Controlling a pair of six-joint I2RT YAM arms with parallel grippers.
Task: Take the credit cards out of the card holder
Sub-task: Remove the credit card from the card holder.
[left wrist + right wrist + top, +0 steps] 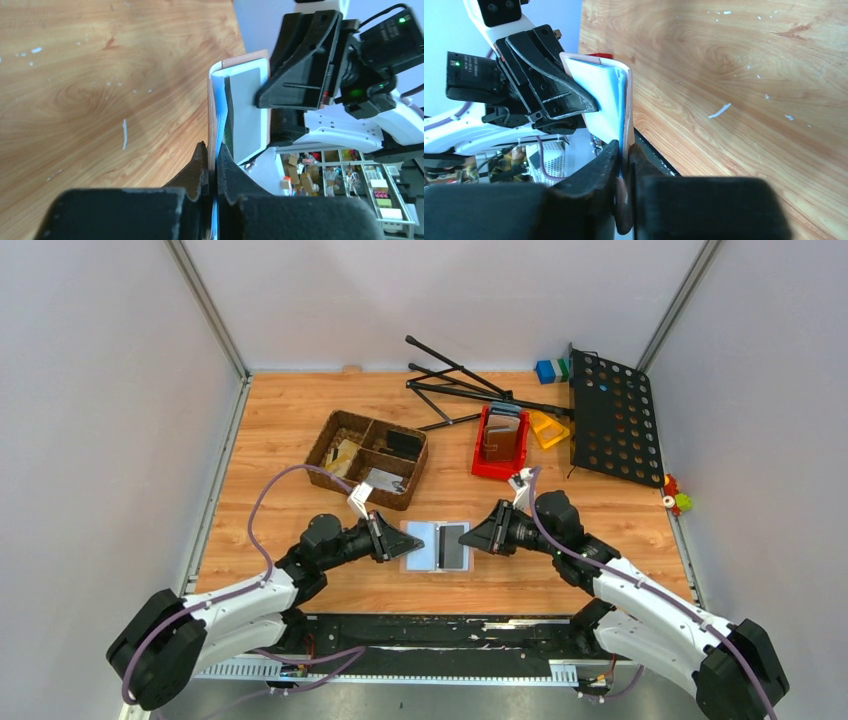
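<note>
Near the front edge of the bench [300,420], the card holder [421,546] is spread open between both tools. The left tool [396,541] is pinched narrow on its left flap and the right tool [475,537] on its right flap. A dark rectangle beside the fold is probably the black card [453,545]; the grey card cannot be made out. The likely step is freeing one tool to draw a card: keep the other pinch firm, grip only the card's exposed edge, and pull along the slot. Farther off stand a wicker basket [367,448] and a red bin [500,448].
</note>
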